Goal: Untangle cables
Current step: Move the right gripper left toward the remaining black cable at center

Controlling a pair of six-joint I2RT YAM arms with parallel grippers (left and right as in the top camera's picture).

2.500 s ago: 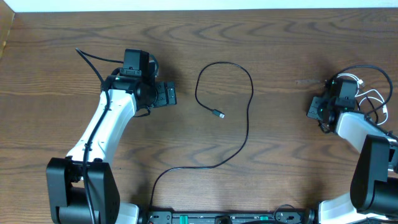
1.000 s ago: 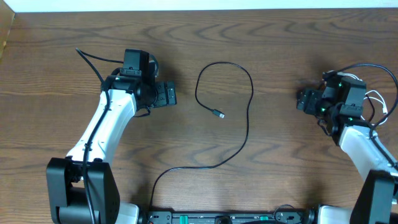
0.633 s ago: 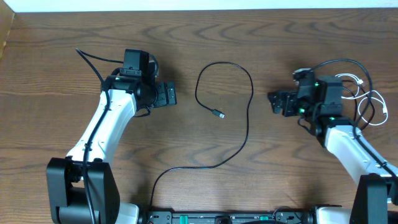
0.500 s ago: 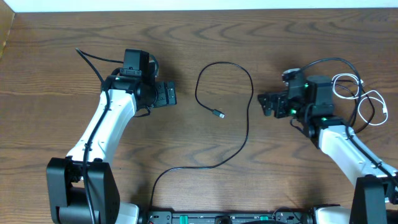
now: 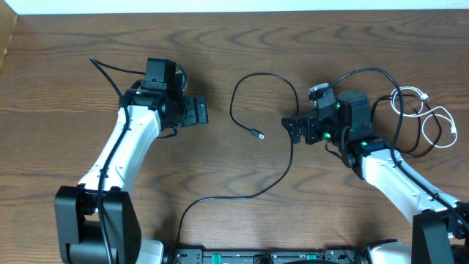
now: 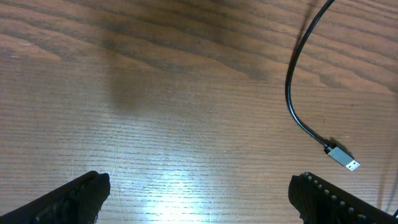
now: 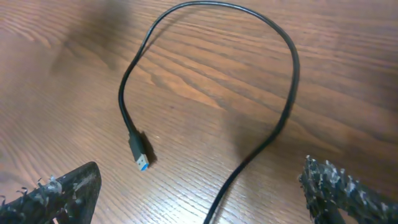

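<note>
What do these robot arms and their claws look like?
The left arm and right arm are smooth white shells with black joints; a thin black wire runs along the left one. The left gripper and right gripper are black, with two blunt fingers each. Small green lights glow on the right wrist.

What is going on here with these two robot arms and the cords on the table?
The right gripper, jaws open, is poised over the right side of a thin black looped cable with a USB plug, not gripping it. The left gripper, also open, sits apart on the left, empty. A thin white cord lies looped at the far right of the wooden table.
</note>
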